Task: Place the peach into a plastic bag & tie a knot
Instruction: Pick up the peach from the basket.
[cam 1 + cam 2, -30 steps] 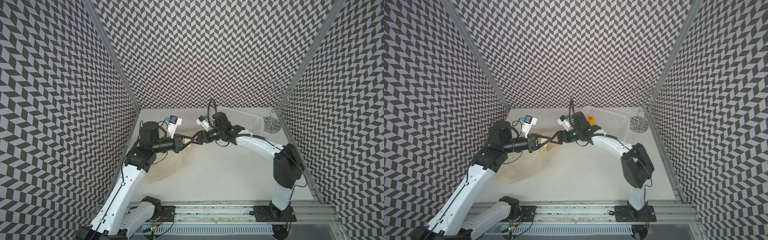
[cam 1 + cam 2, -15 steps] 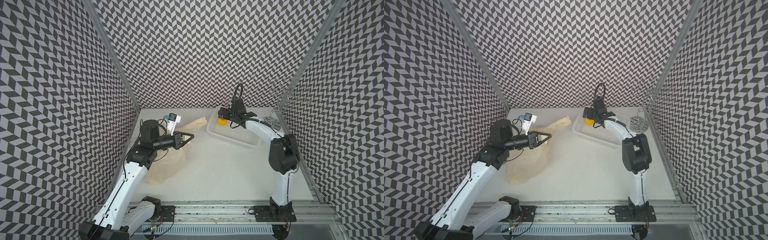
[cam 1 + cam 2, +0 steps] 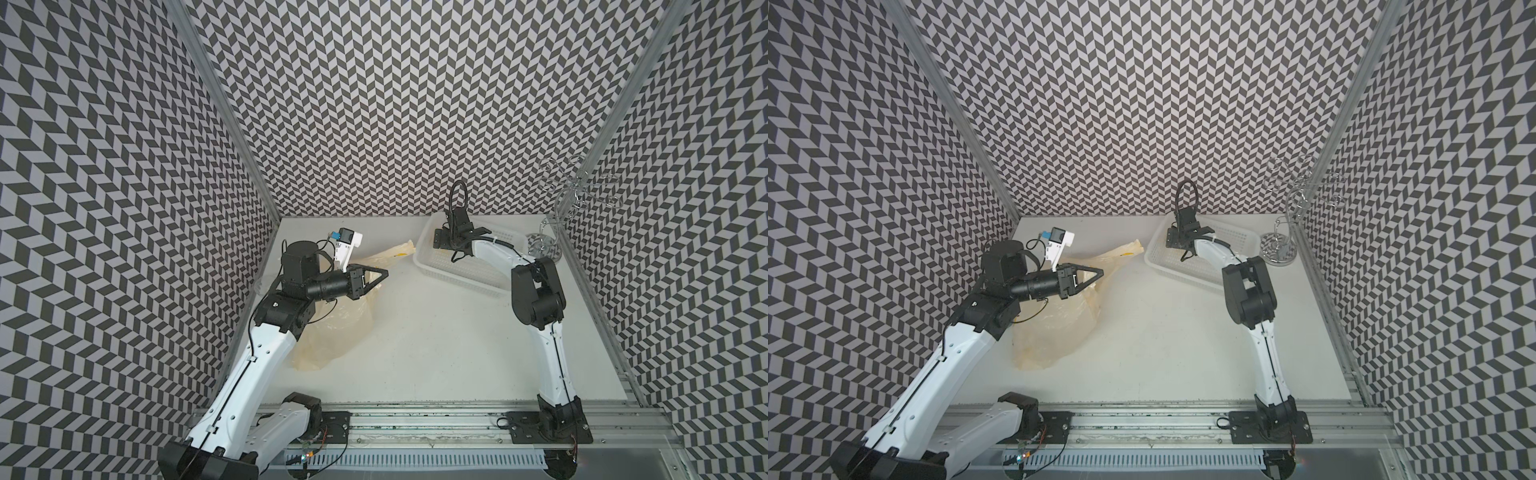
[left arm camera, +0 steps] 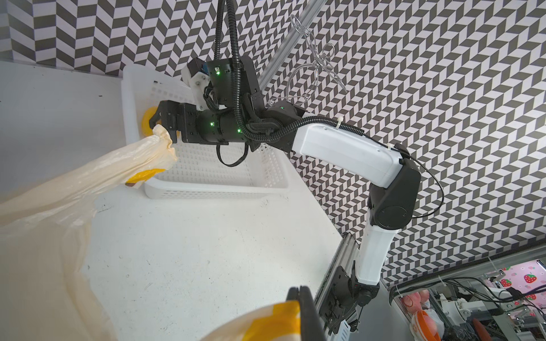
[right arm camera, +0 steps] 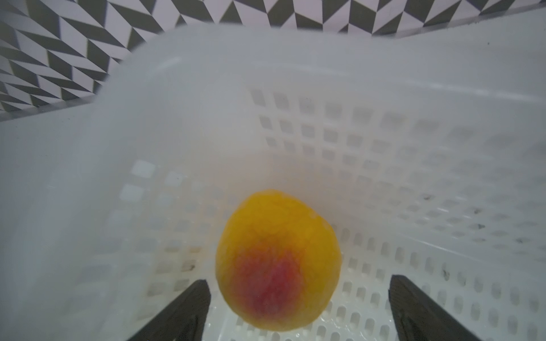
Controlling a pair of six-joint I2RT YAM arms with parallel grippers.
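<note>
The peach (image 5: 277, 259), yellow with a red blush, lies in a corner of the white perforated basket (image 5: 384, 118). My right gripper (image 5: 298, 282) hangs open just over it, one finger on each side and apart from it. In both top views the right wrist hides the peach. The cream-yellow plastic bag (image 3: 336, 324) lies at the left of the table. One handle strip (image 3: 399, 251) stretches towards the basket (image 3: 461, 274). My left gripper (image 3: 384, 273) is shut on a fold of the plastic bag (image 4: 274, 316) and holds it off the table. A knot is not in view.
A wire stand (image 3: 544, 249) is at the back right corner, just beyond the basket. Patterned walls close in the left, back and right sides. A metal rail (image 3: 415, 428) runs along the front edge.
My right arm has swung away from the bag's handle to the basket at the back, and its gripper has come down over the peach, open. The left gripper has kept its hold on the bag.
</note>
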